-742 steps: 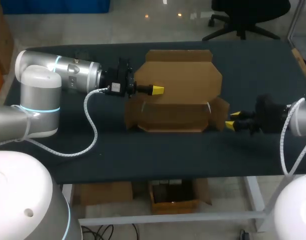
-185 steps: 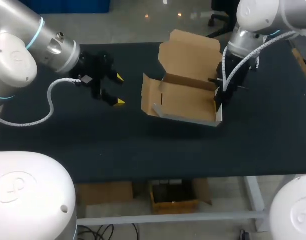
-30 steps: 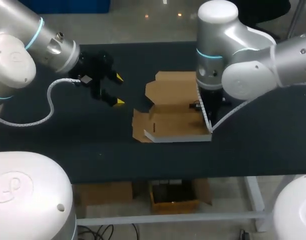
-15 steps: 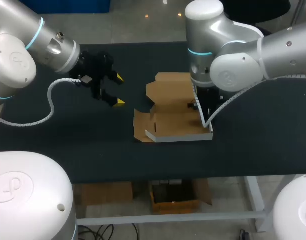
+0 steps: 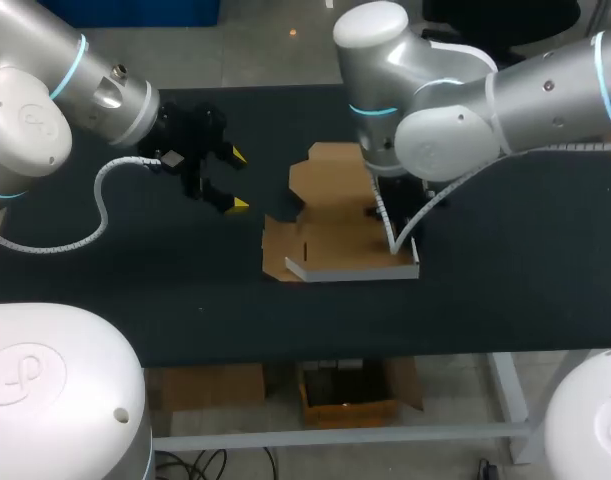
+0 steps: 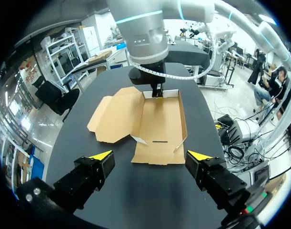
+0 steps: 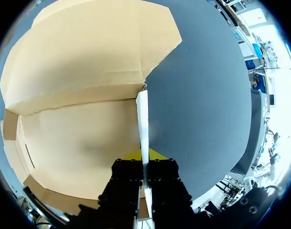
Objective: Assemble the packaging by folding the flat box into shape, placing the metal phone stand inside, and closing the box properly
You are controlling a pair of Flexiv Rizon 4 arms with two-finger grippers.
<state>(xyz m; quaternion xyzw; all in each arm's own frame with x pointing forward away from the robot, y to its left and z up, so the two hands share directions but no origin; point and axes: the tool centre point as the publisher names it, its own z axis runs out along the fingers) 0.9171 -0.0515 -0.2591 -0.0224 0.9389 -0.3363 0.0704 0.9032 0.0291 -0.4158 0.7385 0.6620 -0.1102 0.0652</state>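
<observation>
Right claw (image 7: 144, 161): your fingers pinch the box (image 7: 78, 129) by its side wall.
Left claw (image 6: 150, 156): spread wide, holding nothing.
Box position: lid open, ahead of your left claw, well apart.

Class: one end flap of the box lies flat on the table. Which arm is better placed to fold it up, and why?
Left. The left gripper is open, empty and beside that flat flap of the box. The right gripper is shut on the box's opposite end wall, holding it upright.

No lettering seems legible anywhere, not even on the cardboard box (image 5: 330, 245).
</observation>
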